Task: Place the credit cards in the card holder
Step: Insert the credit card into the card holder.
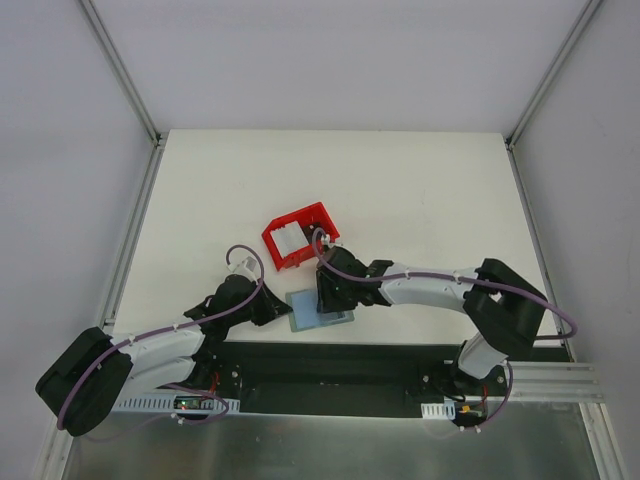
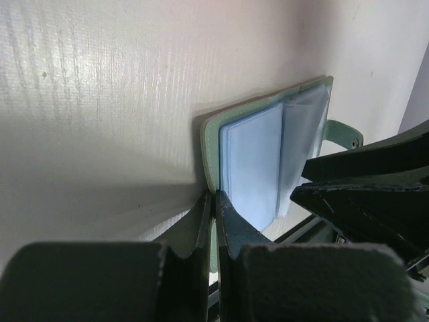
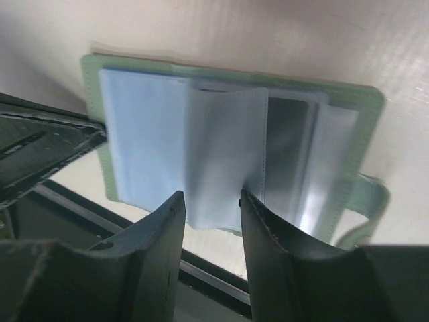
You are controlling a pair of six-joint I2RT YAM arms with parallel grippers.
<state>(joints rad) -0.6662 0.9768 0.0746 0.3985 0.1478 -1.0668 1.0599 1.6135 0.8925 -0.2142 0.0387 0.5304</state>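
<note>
The card holder [image 1: 318, 311] lies open near the table's front edge, with a grey-green cover and blue-grey pockets. My left gripper [image 1: 284, 308] is shut on the left edge of its cover; in the left wrist view the gripper [image 2: 214, 196] pinches the green rim of the holder [image 2: 258, 157]. My right gripper [image 1: 328, 298] is open just above the holder. In the right wrist view the gripper [image 3: 211, 201] straddles a raised pale pocket leaf [image 3: 224, 154] of the holder [image 3: 137, 144]. Pale credit cards [image 1: 290, 240] stand in the red bin. Whether the shiny grey pocket [image 3: 288, 157] holds a card cannot be told.
The red plastic bin [image 1: 312, 218] stands just behind the holder, close to the right wrist. The holder's snap strap [image 3: 372, 198] sticks out on its right side. A black rail [image 1: 330, 352] runs along the table's front edge, right under the holder's near side.
</note>
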